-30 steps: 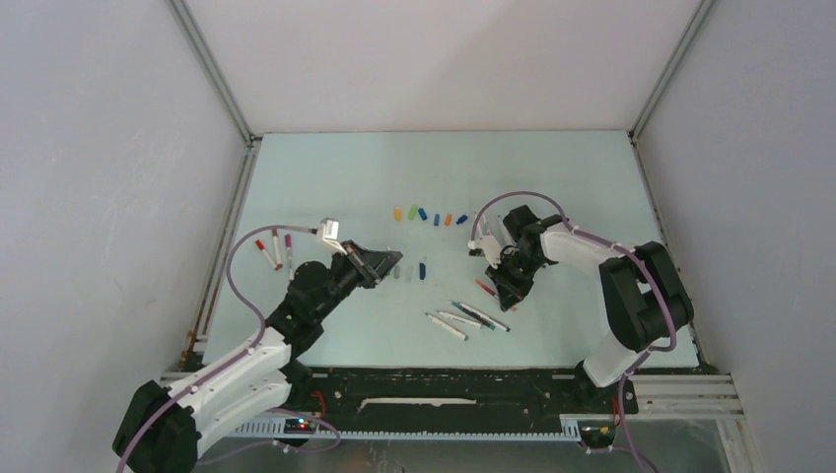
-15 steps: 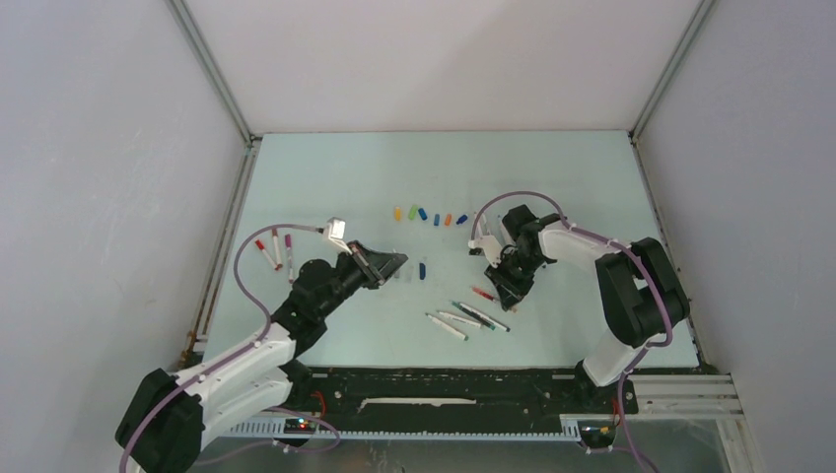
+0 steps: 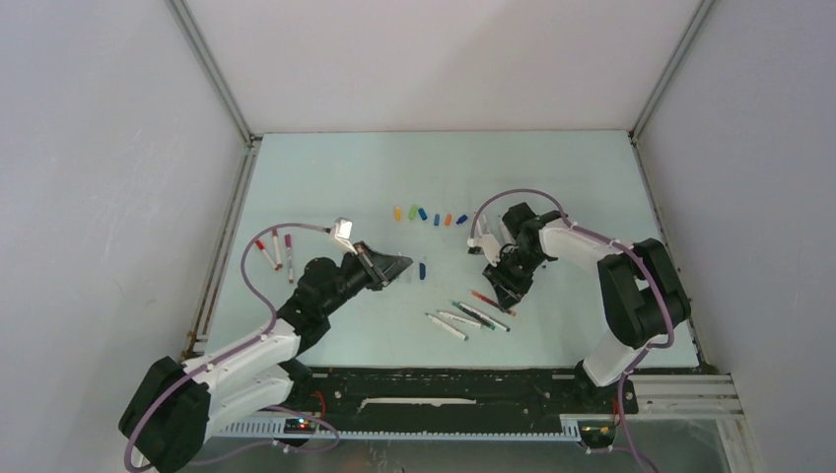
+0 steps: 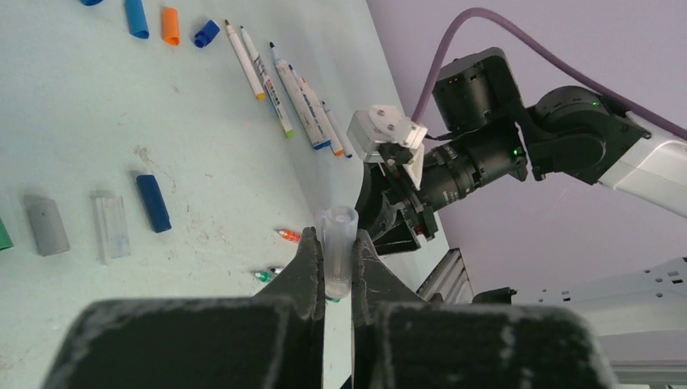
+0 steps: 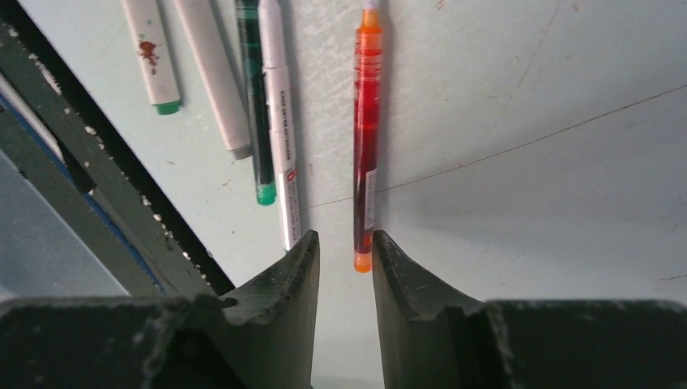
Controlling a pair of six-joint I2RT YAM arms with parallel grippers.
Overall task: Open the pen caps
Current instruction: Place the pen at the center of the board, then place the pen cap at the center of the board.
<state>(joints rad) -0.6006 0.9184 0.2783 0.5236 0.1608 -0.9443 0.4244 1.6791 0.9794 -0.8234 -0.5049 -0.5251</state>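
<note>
Pen caps (image 3: 422, 213) mostly lie loose; left pincer (image 4: 336, 267) pinches a clear cap (image 4: 336, 239), right pincer (image 5: 344, 251) is spread over a red pen (image 5: 366, 138); three pens (image 3: 276, 249) seem capped.

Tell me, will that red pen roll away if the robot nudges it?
Probably: the red pen is a slim round barrel lying on the flat table, so a sideways nudge likely rolls it. It looks like thin clear plastic, so probably light.
</note>
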